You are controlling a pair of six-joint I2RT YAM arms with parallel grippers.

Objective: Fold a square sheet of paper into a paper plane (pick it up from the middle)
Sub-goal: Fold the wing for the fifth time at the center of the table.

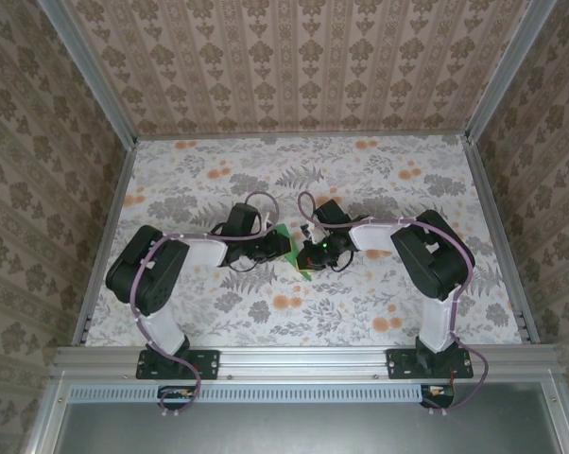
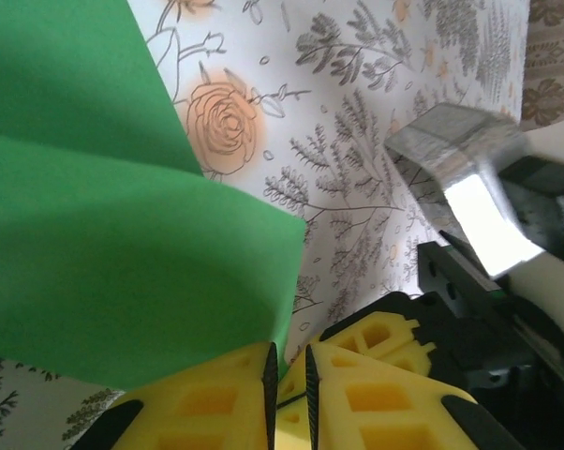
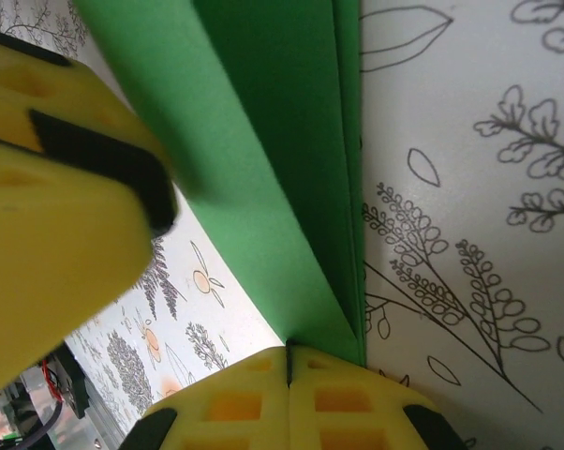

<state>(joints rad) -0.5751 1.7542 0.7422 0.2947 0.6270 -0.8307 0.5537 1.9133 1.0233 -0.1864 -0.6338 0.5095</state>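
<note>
Near the middle of the desk (image 1: pixel 360 180), the square sheet of paper (image 1: pixel 304 273) sat between the two end effectors, bright green and already creased. From the left wrist the sheet (image 2: pixel 123 253) showed two overlapping green layers lifted above the flowered desk cover and casting a shadow on it. From the right wrist it (image 3: pixel 263 141) ran as a long band with a sharp fold line down its right side, narrowing toward the fingers.

That fold ran straight into the seam of the right end effector (image 3: pixel 288 352), whose yellow fingers were pressed together on the paper with no gap. The left end effector (image 2: pixel 287 352) had its yellow fingers only a narrow slit apart; the sheet's lower corner came down to the tip of the left finger, but whether it was pinched could not be told.

Seen from above, the left end effector (image 1: pixel 284 248) and the right end effector (image 1: pixel 303 253) pointed at each other, tips close together, both arms bent inward from their bases on the metal rail (image 1: pixel 303 357). Patterned walls (image 1: pixel 294 66) enclosed the desk on three sides.
</note>
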